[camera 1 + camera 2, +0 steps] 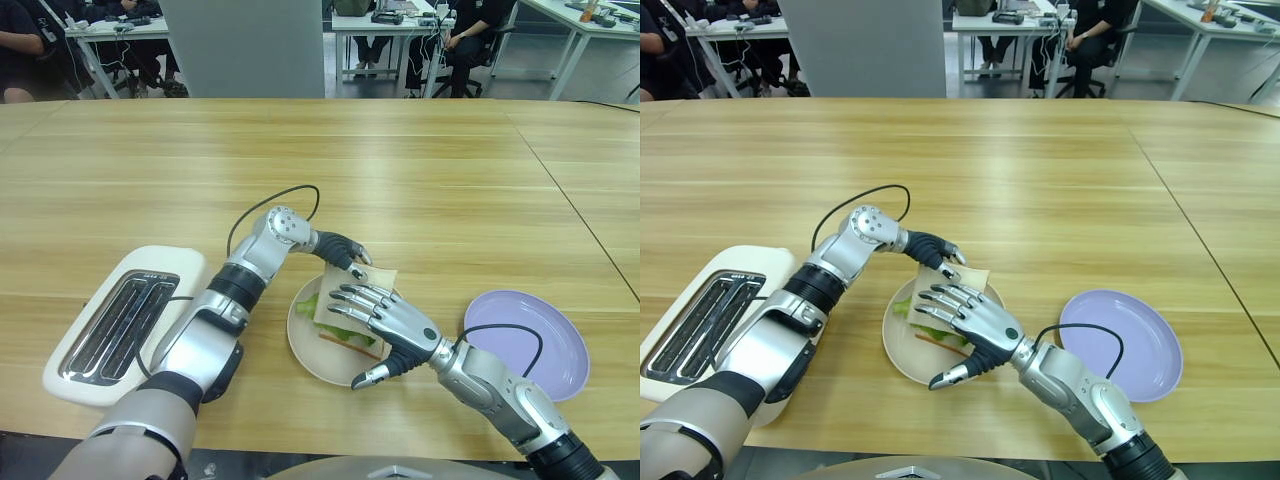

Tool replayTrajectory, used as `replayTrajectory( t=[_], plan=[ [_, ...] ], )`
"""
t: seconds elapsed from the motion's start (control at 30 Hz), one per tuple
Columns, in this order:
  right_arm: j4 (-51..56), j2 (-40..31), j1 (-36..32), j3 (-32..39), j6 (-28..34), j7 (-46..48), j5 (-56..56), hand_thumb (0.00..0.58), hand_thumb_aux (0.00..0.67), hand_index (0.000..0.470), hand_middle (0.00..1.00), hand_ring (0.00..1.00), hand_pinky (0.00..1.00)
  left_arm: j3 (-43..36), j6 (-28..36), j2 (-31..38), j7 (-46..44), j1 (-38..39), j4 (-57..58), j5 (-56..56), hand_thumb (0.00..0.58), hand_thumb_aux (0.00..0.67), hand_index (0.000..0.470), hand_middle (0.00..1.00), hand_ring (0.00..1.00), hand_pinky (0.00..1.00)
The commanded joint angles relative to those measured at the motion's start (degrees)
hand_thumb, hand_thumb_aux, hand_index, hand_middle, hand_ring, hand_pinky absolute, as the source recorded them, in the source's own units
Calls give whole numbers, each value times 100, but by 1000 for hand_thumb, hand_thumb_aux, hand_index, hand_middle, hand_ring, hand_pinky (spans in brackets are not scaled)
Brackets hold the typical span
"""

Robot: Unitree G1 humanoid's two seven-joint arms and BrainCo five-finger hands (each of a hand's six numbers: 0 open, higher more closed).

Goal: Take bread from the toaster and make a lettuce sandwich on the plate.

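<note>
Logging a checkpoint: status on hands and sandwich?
Left hand at far edge of sandwich; right hand open over it. Sandwich stacked on cream plate. Purple plate alongside, nothing blocking.

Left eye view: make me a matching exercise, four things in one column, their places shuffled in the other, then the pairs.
1 toaster
2 purple plate
3 sandwich
4 left hand

A on the cream plate
B robot's far right
C robot's far left
D at the sandwich's far edge

Pairs: 1-C, 2-B, 3-A, 4-D
</note>
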Motion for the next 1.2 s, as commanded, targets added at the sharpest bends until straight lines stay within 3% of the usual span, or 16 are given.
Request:
replayTrajectory(
  t=[0.03, 0.67, 1.1, 1.13, 1.17, 1.2],
  plan=[
    [72, -141, -35, -52, 79, 162, -80, 0, 0, 0, 0, 0, 0, -33, -30, -49, 78, 180, 39, 59, 580, 670, 460, 525, 525, 525],
    [632, -227, 60, 269, 212, 688, 43, 0, 0, 0, 0, 0, 0, -197, -225, -382, 183, 8, 829, 419, 580, 670, 460, 522, 522, 522],
    [1729, 81, -527, 544, 507, 858, 61, 0, 0, 0, 0, 0, 0, -158, -318, -503, 315, -136, 1040, 581, 580, 665, 456, 529, 529, 529],
    [1784, 90, -540, 567, 503, 862, 93, 0, 0, 0, 0, 0, 0, -156, -330, -509, 329, -136, 1046, 594, 564, 560, 384, 529, 529, 529],
    [1830, 93, -553, 588, 501, 884, 136, 0, 0, 0, 0, 0, 0, -150, -335, -508, 338, -128, 1036, 604, 564, 560, 384, 529, 529, 529],
    [1865, 93, -558, 609, 499, 897, 157, 0, 0, 0, 0, 0, 0, -142, -335, -515, 347, -124, 1022, 611, 456, 360, 247, 529, 529, 529]
  ],
)
